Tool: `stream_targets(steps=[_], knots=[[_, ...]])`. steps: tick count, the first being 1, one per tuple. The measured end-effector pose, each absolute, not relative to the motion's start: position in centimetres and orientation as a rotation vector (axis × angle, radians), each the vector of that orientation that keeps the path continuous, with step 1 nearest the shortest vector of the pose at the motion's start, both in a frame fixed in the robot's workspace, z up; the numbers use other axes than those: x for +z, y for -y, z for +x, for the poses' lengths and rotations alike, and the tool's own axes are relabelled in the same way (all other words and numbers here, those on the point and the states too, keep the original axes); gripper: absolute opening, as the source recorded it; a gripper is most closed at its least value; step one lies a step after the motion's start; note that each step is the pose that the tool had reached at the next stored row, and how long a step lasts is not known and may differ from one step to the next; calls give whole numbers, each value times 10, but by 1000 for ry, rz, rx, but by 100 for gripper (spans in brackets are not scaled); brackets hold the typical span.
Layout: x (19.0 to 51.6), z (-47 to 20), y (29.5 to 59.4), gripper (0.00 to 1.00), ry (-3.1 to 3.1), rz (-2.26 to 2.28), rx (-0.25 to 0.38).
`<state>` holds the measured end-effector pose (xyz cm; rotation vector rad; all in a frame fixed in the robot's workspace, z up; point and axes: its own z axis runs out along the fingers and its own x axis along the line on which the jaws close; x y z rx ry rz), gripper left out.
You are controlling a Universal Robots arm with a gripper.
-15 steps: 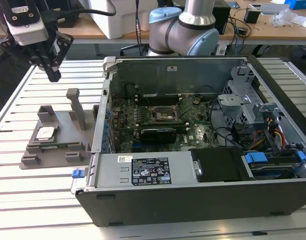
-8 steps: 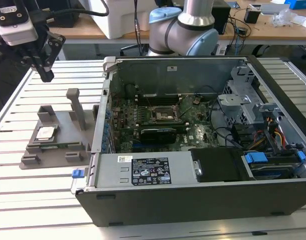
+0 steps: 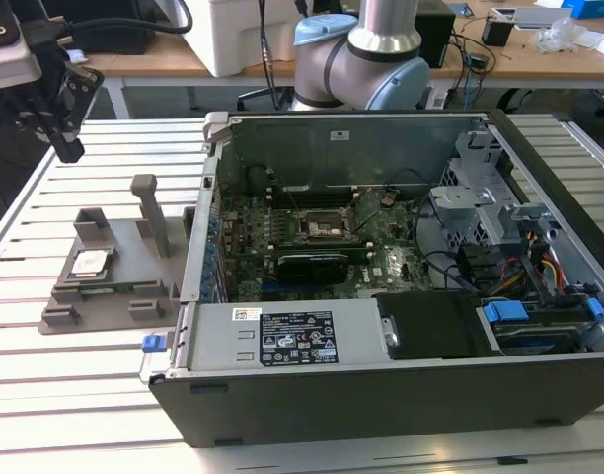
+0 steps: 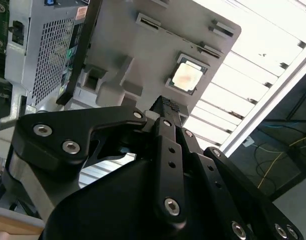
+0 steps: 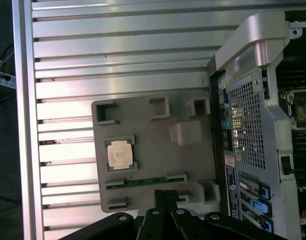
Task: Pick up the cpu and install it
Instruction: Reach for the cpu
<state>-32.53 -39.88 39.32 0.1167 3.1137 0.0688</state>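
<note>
The cpu (image 3: 90, 262), a small silvery square chip, lies flat in a pocket of the grey plastic tray (image 3: 114, 281) on the exterior view's left. Both wrist views show the cpu (image 4: 187, 76) (image 5: 119, 152) in its pocket from above, with nothing covering it. My gripper (image 3: 67, 148) hangs in the air above and behind the tray, well clear of the chip. Its black fingers (image 5: 158, 196) are pressed together, shut on nothing. In the second wrist view the gripper (image 4: 165, 105) points toward the tray (image 4: 143, 55).
An open computer case (image 3: 381, 385) lies beside the tray, showing the motherboard with its black-framed socket (image 3: 317, 229) and a black card (image 3: 307, 265). A tall grey post (image 3: 152, 212) stands on the tray. The slatted metal table (image 3: 75, 395) has free surface around the tray.
</note>
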Motion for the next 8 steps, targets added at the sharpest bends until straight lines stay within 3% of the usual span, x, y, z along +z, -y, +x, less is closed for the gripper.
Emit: stream_targets(steps=[8], knots=[[393, -344, 399, 11, -3114, 117, 69]])
